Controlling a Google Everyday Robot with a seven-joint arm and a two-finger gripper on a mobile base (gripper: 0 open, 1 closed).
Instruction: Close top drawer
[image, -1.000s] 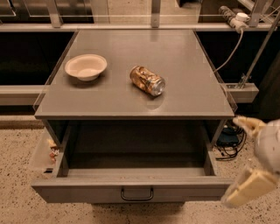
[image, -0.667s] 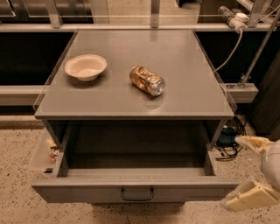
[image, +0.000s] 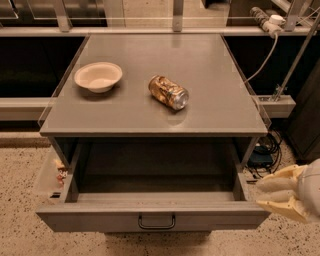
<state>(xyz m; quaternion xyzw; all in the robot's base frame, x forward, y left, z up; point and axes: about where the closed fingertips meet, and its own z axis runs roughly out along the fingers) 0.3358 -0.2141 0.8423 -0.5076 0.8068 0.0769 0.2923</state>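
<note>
The top drawer (image: 105, 216) is a wide grey metal drawer, pulled fully out below the cabinet top, and its inside looks empty. A dark loop handle (image: 156, 221) sits at the centre of its front panel. My gripper (image: 281, 192) shows at the right edge, cream-coloured, just right of the drawer's front right corner. Its two fingers (image: 278, 182) point left toward the drawer with a narrow gap between them and hold nothing.
On the grey cabinet top (image: 220, 75) sit a cream bowl (image: 98, 76) at the left and a crushed can (image: 168, 92) lying on its side near the middle. Cables and a power strip (image: 265, 19) lie at the right. The floor is speckled.
My gripper has moved down and toward the drawer's front right corner, and its fingers have come closer together. The drawer, bowl and can have not moved.
</note>
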